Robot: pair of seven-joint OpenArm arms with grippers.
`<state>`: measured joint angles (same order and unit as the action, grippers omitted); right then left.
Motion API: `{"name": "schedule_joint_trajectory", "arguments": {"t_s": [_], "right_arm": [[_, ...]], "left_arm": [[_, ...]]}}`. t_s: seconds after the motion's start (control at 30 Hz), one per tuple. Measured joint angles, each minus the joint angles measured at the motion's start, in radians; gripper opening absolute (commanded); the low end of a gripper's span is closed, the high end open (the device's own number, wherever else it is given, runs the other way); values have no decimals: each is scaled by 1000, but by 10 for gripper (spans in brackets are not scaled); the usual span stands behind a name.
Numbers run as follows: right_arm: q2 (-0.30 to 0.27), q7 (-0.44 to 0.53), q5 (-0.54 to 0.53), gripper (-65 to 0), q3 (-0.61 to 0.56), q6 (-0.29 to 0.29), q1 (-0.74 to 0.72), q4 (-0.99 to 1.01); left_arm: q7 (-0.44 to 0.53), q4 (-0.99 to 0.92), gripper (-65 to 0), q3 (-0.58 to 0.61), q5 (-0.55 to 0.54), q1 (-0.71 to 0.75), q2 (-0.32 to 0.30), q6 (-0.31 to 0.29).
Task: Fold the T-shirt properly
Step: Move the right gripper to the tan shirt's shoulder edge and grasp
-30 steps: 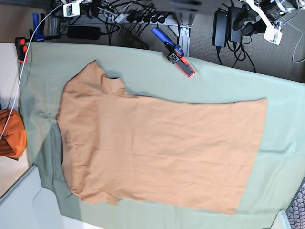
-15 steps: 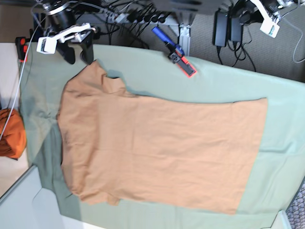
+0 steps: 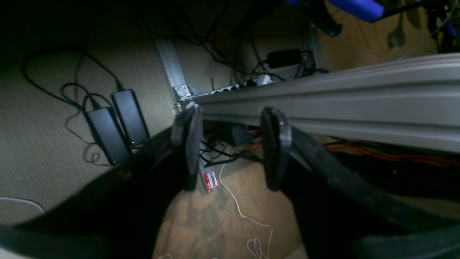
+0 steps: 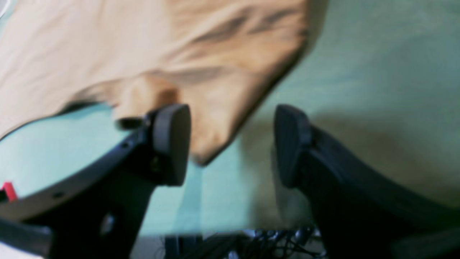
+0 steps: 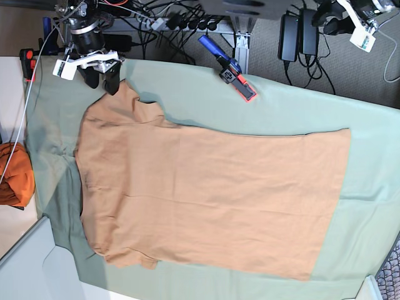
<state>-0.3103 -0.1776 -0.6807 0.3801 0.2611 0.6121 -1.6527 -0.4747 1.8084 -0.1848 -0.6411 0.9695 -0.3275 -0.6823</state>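
Clamp tool (image 5: 229,70) beside T-shirt (image 5: 206,194); right end effector (image 4: 230,144), left end effector (image 3: 230,147) both released.

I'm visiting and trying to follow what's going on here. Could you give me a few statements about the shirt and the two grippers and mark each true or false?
1. The T-shirt lies spread flat on the green sheet. True.
2. The right gripper grips a sleeve. False: it is open, at the sleeve tip.
3. The left gripper is over the shirt. False: it is off the table.
4. An orange bundle sits beside the sheet. True.
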Motion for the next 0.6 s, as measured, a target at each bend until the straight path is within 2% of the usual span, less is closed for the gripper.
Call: {"name": "schedule_joint_trajectory", "arguments": {"t_s": [0.07, 0.4, 0.6], "right_arm": [[0, -25, -9, -279, 0, 0, -31, 37], [1, -18, -37, -279, -47, 8, -47, 51], [19, -3, -37, -281, -102, 15, -58, 50]], "left_arm": [[0, 0, -351, -11, -11, 0, 0, 0], [4, 1, -350, -20, -27, 0, 0, 0], [-21, 1, -348, -58, -130, -4, 0, 0]]}}
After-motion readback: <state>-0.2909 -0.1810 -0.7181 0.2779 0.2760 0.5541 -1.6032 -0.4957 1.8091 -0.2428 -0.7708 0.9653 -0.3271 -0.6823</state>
